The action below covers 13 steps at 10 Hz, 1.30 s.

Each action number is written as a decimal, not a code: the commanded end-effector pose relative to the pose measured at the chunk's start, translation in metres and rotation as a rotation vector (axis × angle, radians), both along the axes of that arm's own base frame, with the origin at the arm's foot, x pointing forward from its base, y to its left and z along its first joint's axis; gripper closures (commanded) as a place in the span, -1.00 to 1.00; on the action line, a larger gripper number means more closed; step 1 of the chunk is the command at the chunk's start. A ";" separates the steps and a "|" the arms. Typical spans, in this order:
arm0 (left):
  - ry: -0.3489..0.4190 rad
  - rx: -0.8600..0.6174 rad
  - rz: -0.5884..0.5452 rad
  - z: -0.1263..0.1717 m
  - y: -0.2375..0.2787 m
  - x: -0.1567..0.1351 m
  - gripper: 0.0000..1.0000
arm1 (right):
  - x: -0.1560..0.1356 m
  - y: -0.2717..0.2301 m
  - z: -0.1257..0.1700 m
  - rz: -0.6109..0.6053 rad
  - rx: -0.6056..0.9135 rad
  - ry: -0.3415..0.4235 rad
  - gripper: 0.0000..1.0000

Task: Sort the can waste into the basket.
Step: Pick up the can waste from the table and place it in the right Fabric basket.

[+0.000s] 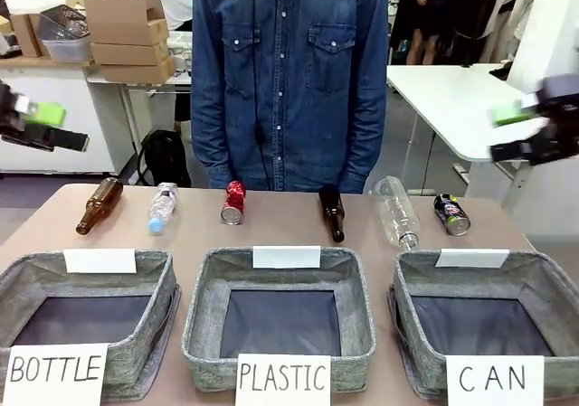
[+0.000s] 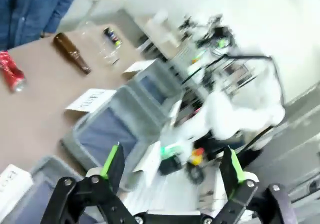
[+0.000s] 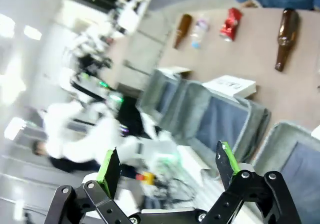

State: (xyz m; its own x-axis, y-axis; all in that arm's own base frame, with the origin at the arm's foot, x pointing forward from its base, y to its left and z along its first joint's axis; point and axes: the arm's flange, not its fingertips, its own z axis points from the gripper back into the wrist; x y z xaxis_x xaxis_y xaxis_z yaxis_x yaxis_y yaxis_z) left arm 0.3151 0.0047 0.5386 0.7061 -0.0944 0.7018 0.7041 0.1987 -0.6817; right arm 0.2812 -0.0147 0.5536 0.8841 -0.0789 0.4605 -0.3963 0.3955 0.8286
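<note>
Barely begun, by the look of it: nothing sorted yet. Lying on the brown desk (image 1: 289, 230), well apart: shiny red crushed can (image 1: 233, 202) mid-row, dark blue-green crushed can (image 1: 450, 214) at the right end, just behind the grey woven basket signed "CAN" (image 1: 546, 278), its dark inside bare. Both left to move. Raised at either side, clear of the desk: left jaws and right jaws, spread wide, holding nothing.

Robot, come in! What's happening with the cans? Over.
Left gripper, right gripper open, raised. Red can, dark can on table, outside CAN basket. Clear bottle beside dark can.
</note>
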 end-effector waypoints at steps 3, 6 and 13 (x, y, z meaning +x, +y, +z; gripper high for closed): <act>0.263 -0.055 0.244 -0.008 0.014 0.016 -1.00 | -0.001 -0.032 -0.005 -0.070 0.139 0.069 -1.00; 0.197 -0.192 0.131 -0.014 0.033 0.013 -1.00 | -0.001 -0.032 -0.005 -0.070 0.139 0.069 -1.00; 0.197 -0.192 0.131 -0.014 0.033 0.013 -1.00 | -0.001 -0.032 -0.005 -0.070 0.139 0.069 -1.00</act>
